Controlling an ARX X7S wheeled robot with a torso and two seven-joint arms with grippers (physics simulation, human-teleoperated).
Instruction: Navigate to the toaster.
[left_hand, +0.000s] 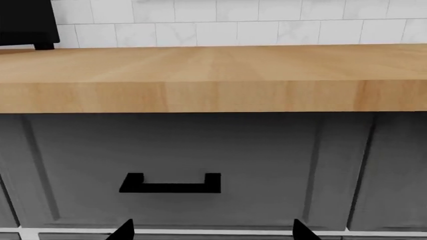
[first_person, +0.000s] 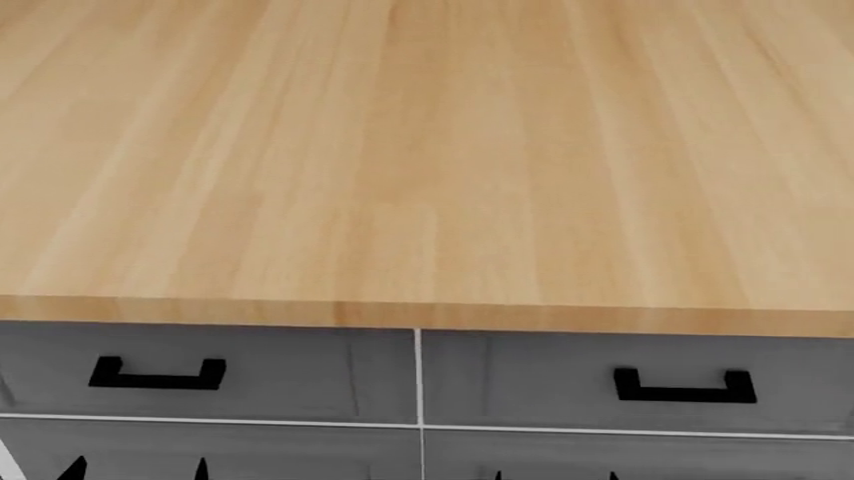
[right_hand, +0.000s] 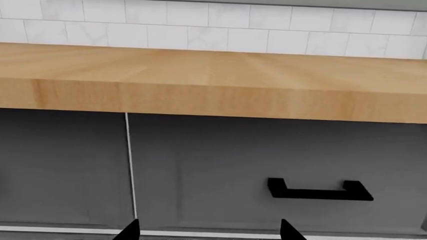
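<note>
Only a black boxy corner of the toaster, with one short foot, shows at the edge of the left wrist view; it stands on the wooden counter against the tiled wall. It is out of the head and right wrist views. My left gripper is open, its two dark fingertips wide apart in front of a grey drawer, below counter height. My right gripper is open too, likewise low before the drawers. Both pairs of tips peek in at the head view's lower edge: left gripper, right gripper.
A long butcher-block counter runs across in front of me, close up. Under it are grey drawers with black handles. White marbled tile backsplash rises behind the counter.
</note>
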